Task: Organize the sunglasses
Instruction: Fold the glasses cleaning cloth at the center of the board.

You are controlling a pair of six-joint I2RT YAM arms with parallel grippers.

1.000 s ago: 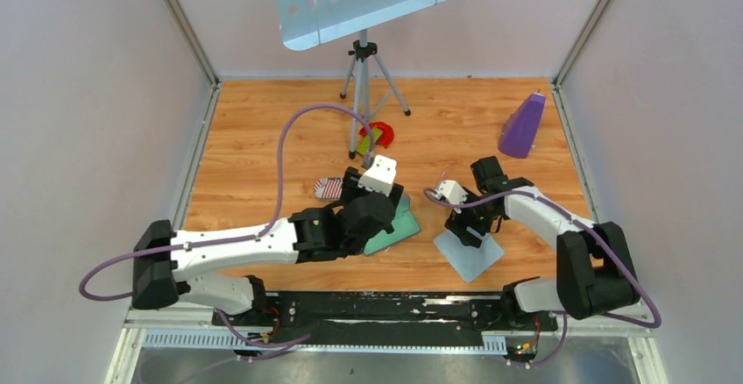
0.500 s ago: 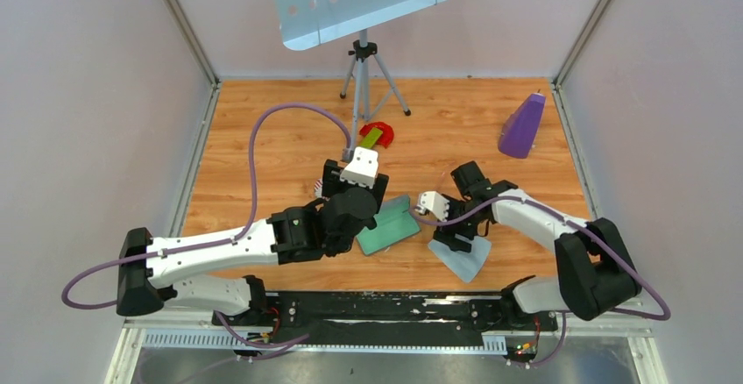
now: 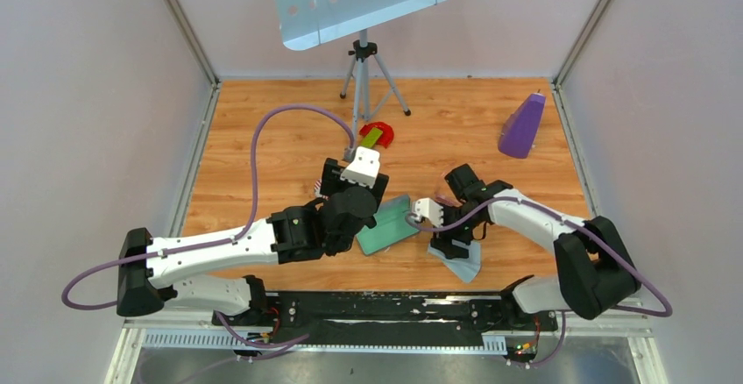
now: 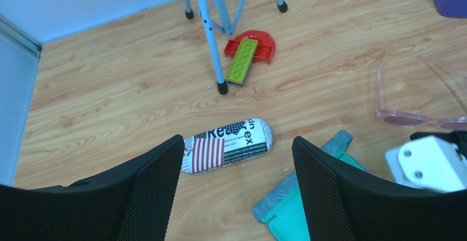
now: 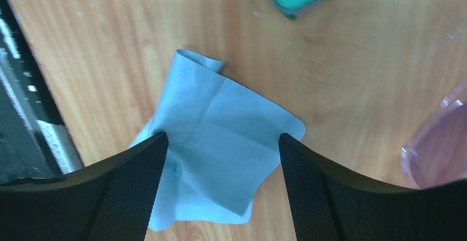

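A: Are your end effectors holding anything?
B: No. Your right end effector (image 5: 223, 138), above the blue cloth (image 5: 231, 169), and your left end effector (image 4: 237, 142) both stand apart, empty.
A: The sunglasses (image 4: 402, 119)?
B: On the surface (image 4: 110, 87), right edge of your left wrist view.

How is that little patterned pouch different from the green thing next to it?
The patterned case is rounded and printed with newsprint and a flag; the teal case is flat, square-cornered and plain, with a grey edge. The patterned case is shut; the teal case looks opened out. Both lie on the wooden table.
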